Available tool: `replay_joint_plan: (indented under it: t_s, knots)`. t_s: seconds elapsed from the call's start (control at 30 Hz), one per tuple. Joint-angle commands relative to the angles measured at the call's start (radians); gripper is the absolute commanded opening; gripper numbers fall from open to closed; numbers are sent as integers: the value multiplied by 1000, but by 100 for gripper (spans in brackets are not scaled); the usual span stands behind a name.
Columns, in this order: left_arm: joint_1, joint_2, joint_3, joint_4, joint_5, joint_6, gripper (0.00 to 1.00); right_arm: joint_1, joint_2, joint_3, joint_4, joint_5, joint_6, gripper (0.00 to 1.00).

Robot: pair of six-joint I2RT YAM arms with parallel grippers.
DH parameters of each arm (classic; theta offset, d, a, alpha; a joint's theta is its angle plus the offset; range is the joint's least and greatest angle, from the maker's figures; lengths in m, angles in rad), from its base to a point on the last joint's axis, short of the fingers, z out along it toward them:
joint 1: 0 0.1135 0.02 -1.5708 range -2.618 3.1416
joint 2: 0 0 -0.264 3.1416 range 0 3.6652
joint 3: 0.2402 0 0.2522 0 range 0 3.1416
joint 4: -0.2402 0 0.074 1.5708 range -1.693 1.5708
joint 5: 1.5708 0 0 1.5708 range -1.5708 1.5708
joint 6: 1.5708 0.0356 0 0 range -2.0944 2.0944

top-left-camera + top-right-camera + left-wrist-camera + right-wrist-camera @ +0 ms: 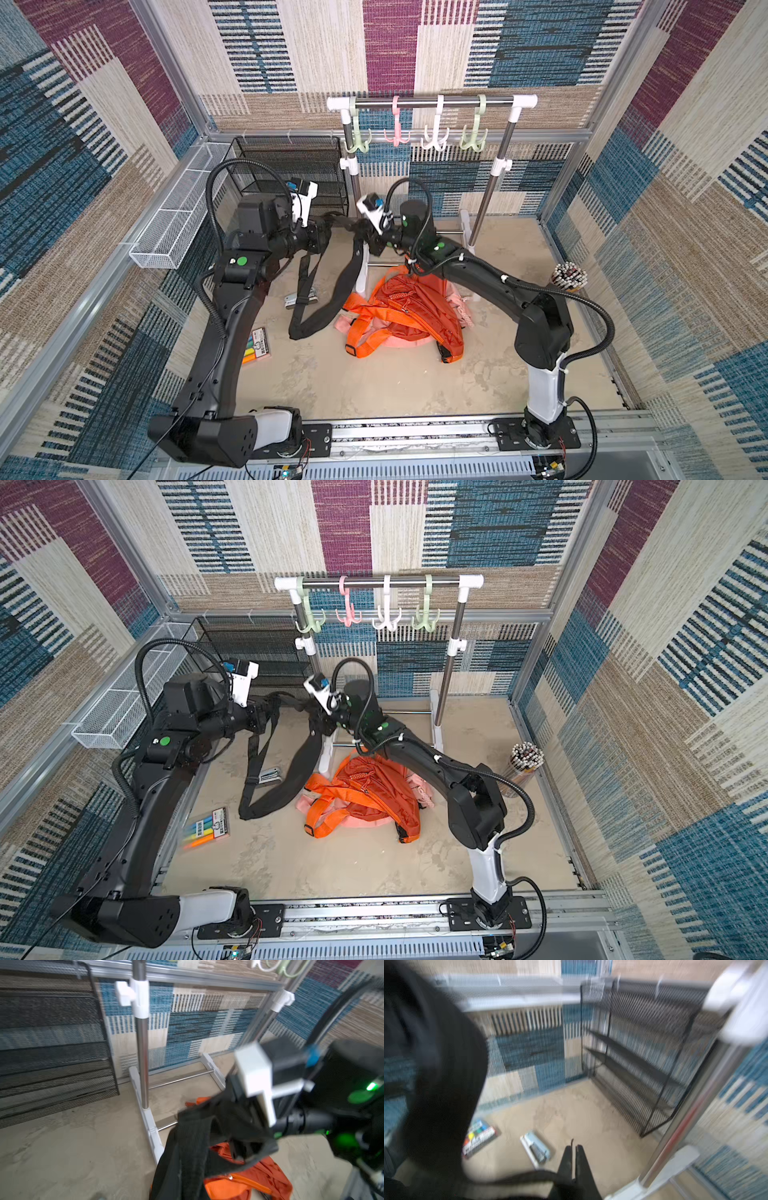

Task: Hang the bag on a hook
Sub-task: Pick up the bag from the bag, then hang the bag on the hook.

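**Item:** black bag [347,276], held off the table between the two arms, left of centre. Its wide body and thin strap droop, and the lowest loop hangs above the table by the stapler [536,1149].

**Grip:**
- The right gripper [573,1157] has its fingers pressed together on a thin bit of strap.
- The left gripper [322,240] has strap hanging from it. Its jaws are hidden, so I cannot tell its hold.

**Target:** rack [432,101] at the far wall, carrying four hooks. The left green hook is nearest, well above the bag.

**Hazards, as I judge them:**
- The thin pinch may slip once it bears the full weight.
- Slack loops may snag the left post [354,189] or drag the stapler.
- The orange bag [403,316], lying just to the right, may tangle with the straps.
- A limp strap may miss the small prongs.
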Motion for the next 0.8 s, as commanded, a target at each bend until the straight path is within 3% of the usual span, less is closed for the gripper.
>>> replay_joint_plan:
  t_s: [0.0,0.3,0.53,0.77]
  knots:
    - [34,42,69,56,116,-43,0,6,42,156,-111,10,61,0]
    - [59,84,159,102,106,-60,0,6,138,375,-244,82,59,0]
    - [119,221,316,78,92,-144,0,4,83,314,-279,254,115,0]
    - [123,431,656,-19,132,-135,0,0,70,364,-324,377,137,0]
